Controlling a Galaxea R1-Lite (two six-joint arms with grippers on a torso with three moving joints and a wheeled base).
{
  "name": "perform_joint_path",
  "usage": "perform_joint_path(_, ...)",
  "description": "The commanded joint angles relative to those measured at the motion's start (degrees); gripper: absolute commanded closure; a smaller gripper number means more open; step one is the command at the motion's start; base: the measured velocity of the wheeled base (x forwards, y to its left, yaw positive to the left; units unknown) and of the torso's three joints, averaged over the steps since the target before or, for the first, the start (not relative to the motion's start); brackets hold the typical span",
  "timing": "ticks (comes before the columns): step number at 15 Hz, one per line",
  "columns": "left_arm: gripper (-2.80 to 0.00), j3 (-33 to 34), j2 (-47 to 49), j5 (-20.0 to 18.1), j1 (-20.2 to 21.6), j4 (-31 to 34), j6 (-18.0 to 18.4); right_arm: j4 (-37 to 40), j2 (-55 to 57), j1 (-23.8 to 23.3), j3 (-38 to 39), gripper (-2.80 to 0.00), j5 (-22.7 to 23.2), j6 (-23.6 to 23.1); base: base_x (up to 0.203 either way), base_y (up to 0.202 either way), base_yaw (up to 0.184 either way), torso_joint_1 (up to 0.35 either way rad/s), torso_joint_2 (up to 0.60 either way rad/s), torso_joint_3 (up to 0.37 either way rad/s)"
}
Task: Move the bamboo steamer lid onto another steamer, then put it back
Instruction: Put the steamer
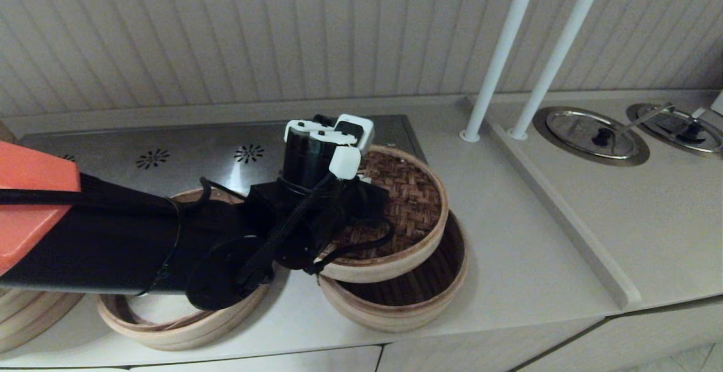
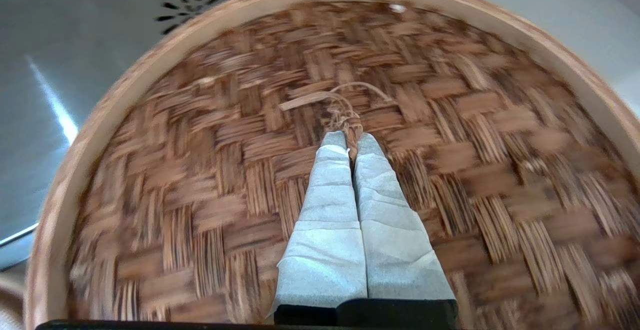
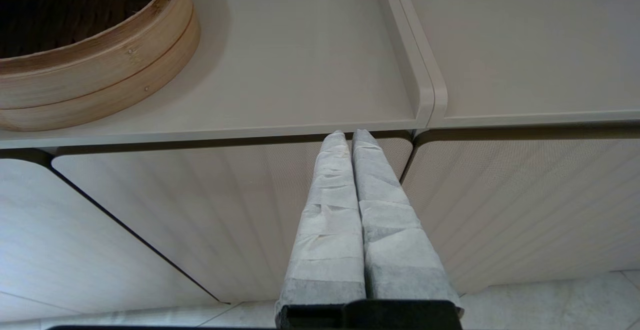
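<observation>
L gripper (image 2: pixel 352 142) pinching lid loop (image 2: pixel 345 114)

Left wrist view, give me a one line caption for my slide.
Left gripper shut on the small woven loop of the bamboo steamer lid.

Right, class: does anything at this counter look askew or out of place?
Yes. The lid is tilted and sits off-centre over the dark-slatted steamer, leaving its near side uncovered. It is not resting flat: the left claw is shut on its woven loop. The right claw hangs shut below the counter edge.
</observation>
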Motion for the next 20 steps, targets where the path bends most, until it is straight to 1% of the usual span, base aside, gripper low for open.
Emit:
perform_joint_path(1, 0.0, -0.6, 1.9, 0.2, -0.9, -0.2, -0.1, 0.0, 0.1, 0.0, 0.0, 0.0, 0.0, 0.0, 0.0, 0.0, 0.0, 0.0, 0.0, 0.0)
perform_joint_path(4, 0.0, -0.6, 3.1, 0.3, -2.7, -0.7, -0.1, 0.0, 0.1, 0.0, 0.0, 0.0, 0.0, 0.0, 0.0, 0.0, 0.0, 0.0, 0.0, 0.0)
perform_joint_path(5, 0.0, -0.3, 3.8, 0.6, -4.0, -1.0, -0.1, 0.0, 0.1, 0.0, 0.0, 0.0, 0.0, 0.0, 0.0, 0.0, 0.0, 0.0, 0.0, 0.0)
perform_joint_path(6, 0.0, -0.3, 4.4, 1.3, -4.5, -1.0, -0.1, 0.0, 0.1, 0.0, 0.0, 0.0, 0.0, 0.0, 0.0, 0.0, 0.0, 0.0, 0.0, 0.0)
perform_joint_path(9, 0.0, -0.6, 5.9, 1.5, -5.6, -1.1, 0.0, 0.0, 0.1, 0.0, 0.0, 0.0, 0.0, 0.0, 0.0, 0.0, 0.0, 0.0, 0.0, 0.0)
perform_joint_path(20, 0.0, -1.4, 7.3, 1.9, -6.0, -0.3, 0.0, 0.0, 0.1, 0.0, 0.0, 0.0, 0.0, 0.0, 0.0, 0.0, 0.0, 0.0, 0.0, 0.0)
